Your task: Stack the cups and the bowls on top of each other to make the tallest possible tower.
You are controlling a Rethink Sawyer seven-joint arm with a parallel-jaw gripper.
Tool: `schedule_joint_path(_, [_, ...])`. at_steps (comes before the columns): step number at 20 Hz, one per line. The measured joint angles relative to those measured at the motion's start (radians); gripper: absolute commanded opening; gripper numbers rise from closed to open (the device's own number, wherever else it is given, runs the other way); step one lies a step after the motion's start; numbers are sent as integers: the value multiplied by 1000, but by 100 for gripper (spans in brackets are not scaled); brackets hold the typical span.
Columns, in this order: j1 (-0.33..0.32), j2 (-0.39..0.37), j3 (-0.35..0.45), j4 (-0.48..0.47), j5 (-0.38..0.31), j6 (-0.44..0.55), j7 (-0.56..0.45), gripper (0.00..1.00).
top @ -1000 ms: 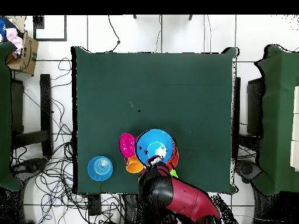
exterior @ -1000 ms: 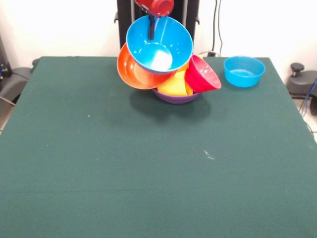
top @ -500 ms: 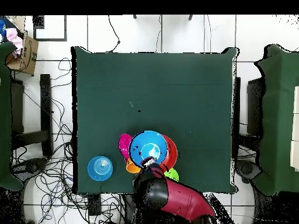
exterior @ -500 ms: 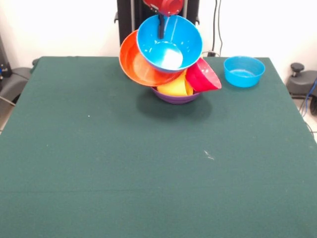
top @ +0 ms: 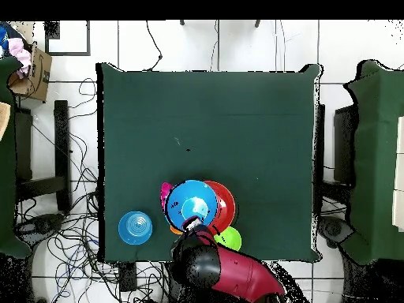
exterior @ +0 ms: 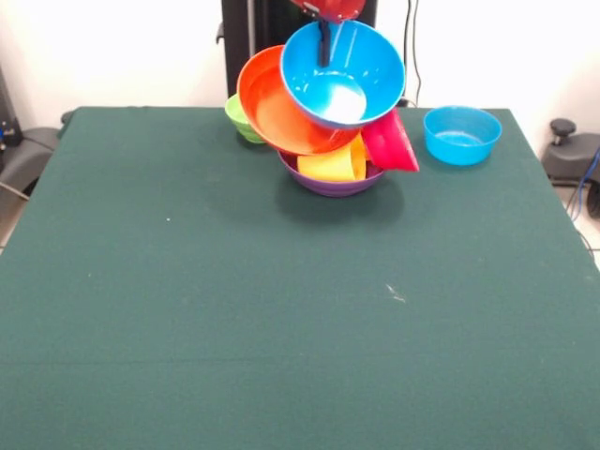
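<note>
Front view: my claw [exterior: 324,42] came down from the top edge, one dark finger reaching into the large blue bowl [exterior: 343,73]. I judged it pinched on that bowl's rim, though the far finger was hidden behind the wall. The bowl hung tilted just below the claw, leaning against the tilted orange bowl [exterior: 286,103]. Under them the yellow cup [exterior: 330,163] lay in the purple bowl [exterior: 333,182], with the red bowl [exterior: 391,142] tipped beside it. A small blue bowl [exterior: 461,134] sat apart on the worktop [exterior: 281,309]; a light green bowl [exterior: 241,118] peeked from behind the orange one.

I judged the pile precarious: if the blue bowl dragged sideways, the orange bowl could slide off.

Overhead view: the arm covered the claw, so its grip was unreadable there, and most of the pile lay hidden under the blue bowl.
</note>
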Motion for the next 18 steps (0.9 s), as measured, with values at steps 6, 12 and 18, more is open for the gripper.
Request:
schedule_joint_path(6, [0,-2,-3,6,0,0,0,0])
schedule_joint_path(12, [-3,19,-23,6,-18,0,0,0])
schedule_joint_path(18, [-12,66,-56,-5,-64,-7,0,100])
